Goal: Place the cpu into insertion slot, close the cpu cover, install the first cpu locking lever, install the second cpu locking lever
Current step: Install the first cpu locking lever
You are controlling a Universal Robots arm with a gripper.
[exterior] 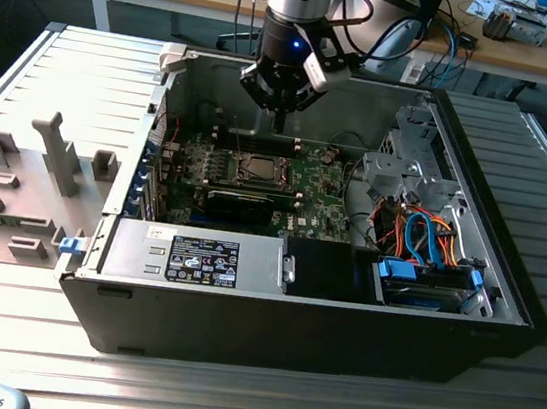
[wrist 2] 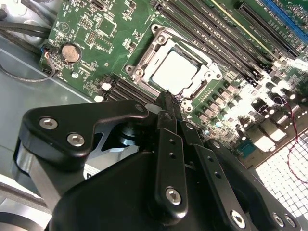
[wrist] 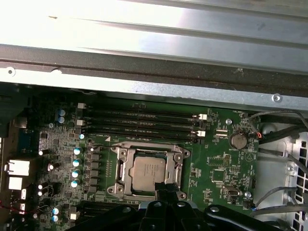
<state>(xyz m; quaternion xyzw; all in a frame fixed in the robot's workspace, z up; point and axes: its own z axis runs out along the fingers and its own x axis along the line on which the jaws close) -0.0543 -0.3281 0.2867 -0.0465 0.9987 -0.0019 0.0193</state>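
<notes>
- The gripper has its jaws pinched together to a narrow point, with nothing held between them. In both wrist views the black fingertips look pressed tight against each other.
- The tip hangs just above the edge of the insertion slot, so the socket lies straight below and a bit toward the near side of the case in the exterior view.
- The cpu is already sitting in the socket, silver-grey matte top facing up, flat and square.
- The cpu cover looks folded down around the chip: thin shiny metal frame with a big window and screw bosses at the corners.
- The motherboard is green and crowded, with long black memory slots running alongside the socket.
- The levers are too thin to be sure of, but a wire-like rod seems to stand up at the left side of the socket in the exterior view.
</notes>
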